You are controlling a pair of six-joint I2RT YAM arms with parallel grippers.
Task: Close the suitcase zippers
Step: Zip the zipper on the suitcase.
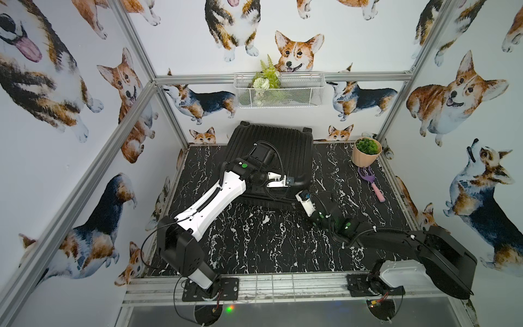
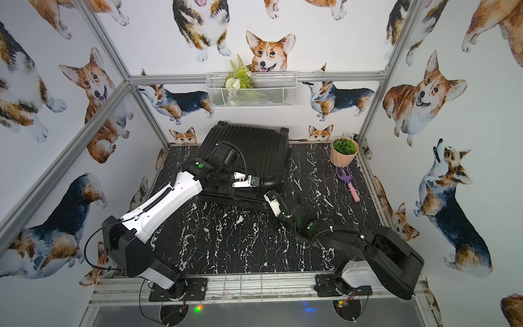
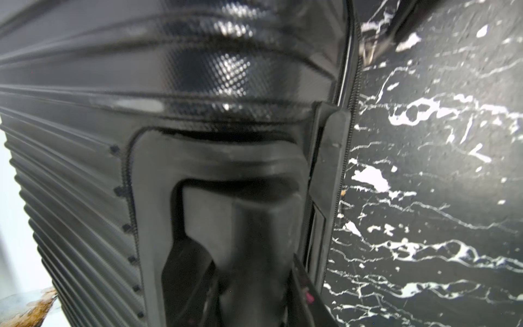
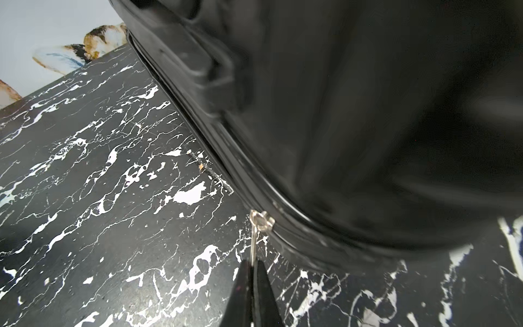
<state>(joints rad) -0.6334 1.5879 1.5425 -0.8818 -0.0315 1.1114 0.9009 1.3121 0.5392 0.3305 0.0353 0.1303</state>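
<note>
- The left arm base (image 1: 210, 284) and the right arm base (image 1: 375, 286) are fixed on the rail. Both stand well clear of the suitcase (image 1: 285, 147), on its near side.
- The suitcase is black and lies flat on the table (image 1: 254, 243) with its ribbed shell up. Its far end is at the back wall.
- The left arm (image 1: 209, 198) is white and extends over the near left part of the suitcase, with its wrist above the shell.
- The left claw (image 1: 289, 181) is at the near right corner of the suitcase. In the left wrist view its fingers (image 3: 303, 293) flank a black block (image 3: 243, 226) set in the corner fitting (image 3: 152, 175), and they are clamped on the block.
- The zipper (image 3: 344, 170) shows as a row of teeth along the suitcase rim, just beside the fitting.
- The right claw (image 1: 300, 195) is low, just off the near right corner of the suitcase.
- In the right wrist view the right claw (image 4: 252, 267) is clenched on the silver pull (image 4: 254, 243). The pull hangs from the slider (image 4: 261, 219) on the suitcase rim.
- The pot (image 1: 366, 153) is peach-coloured and holds a green plant. It stands on the table to the right of the suitcase, apart from it.
- The rake (image 1: 370, 182) has a purple head and a pink handle. It lies flat to the right of the suitcase, near the pot.
- The basket (image 1: 280, 90) is white wire and hangs on the wall above the far end of the suitcase. It holds greenery.
</note>
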